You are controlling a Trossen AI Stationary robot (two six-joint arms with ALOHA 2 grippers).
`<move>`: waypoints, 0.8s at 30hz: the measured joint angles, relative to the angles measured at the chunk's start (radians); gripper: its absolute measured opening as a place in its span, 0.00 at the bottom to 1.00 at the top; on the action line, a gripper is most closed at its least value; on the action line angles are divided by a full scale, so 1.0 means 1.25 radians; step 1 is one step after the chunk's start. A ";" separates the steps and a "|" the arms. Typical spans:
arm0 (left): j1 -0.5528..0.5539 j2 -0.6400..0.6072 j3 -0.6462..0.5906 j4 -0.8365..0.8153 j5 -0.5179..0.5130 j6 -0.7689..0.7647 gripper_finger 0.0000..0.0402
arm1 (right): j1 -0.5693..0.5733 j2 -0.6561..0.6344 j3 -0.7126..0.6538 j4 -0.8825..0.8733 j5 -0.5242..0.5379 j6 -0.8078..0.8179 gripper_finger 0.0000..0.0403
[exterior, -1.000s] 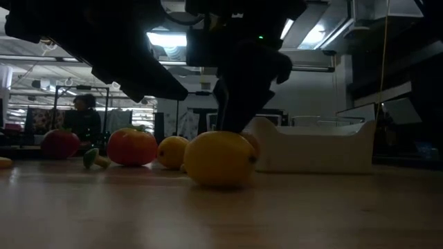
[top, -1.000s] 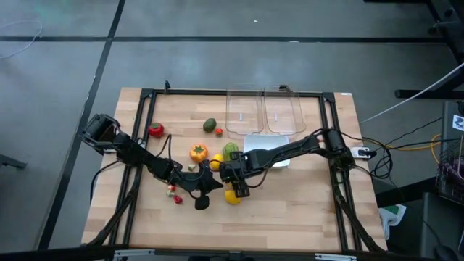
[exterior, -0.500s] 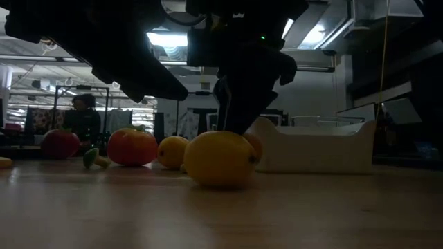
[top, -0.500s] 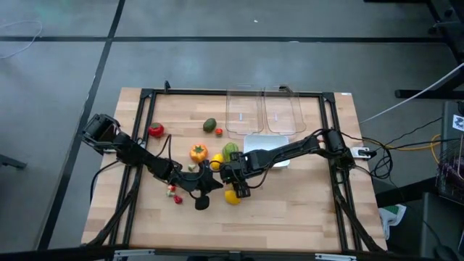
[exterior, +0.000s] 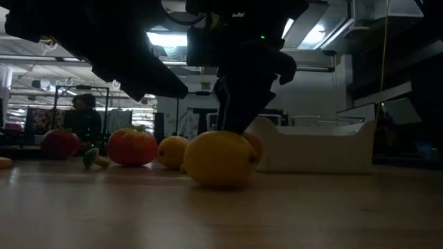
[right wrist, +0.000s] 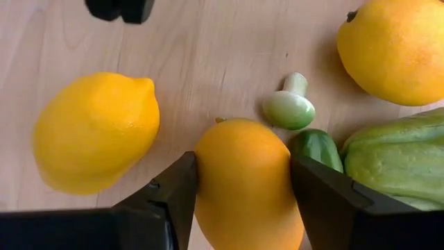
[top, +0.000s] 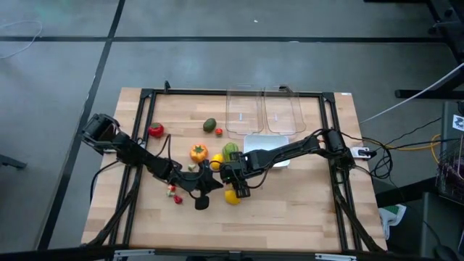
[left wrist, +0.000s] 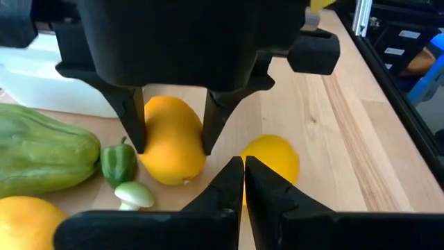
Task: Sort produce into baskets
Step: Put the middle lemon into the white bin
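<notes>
Produce item, an orange oval fruit (right wrist: 248, 184), lay mid-tabletop, long axis between your right gripper (right wrist: 243, 184) fingers, which touched both its sides; left gripper (left wrist: 243, 182) was shut nearby.

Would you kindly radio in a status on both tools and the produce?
Right tool straddling the orange fruit, fingers at its sides. Left tool shut, empty, beside the lemon. Small green pepper and green ribbed vegetable crowd the fruit.
</notes>
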 joint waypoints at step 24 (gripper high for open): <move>0.000 -0.253 0.000 -0.249 -0.001 0.066 0.03 | 0.000 0.003 0.208 -0.147 0.006 -0.010 0.51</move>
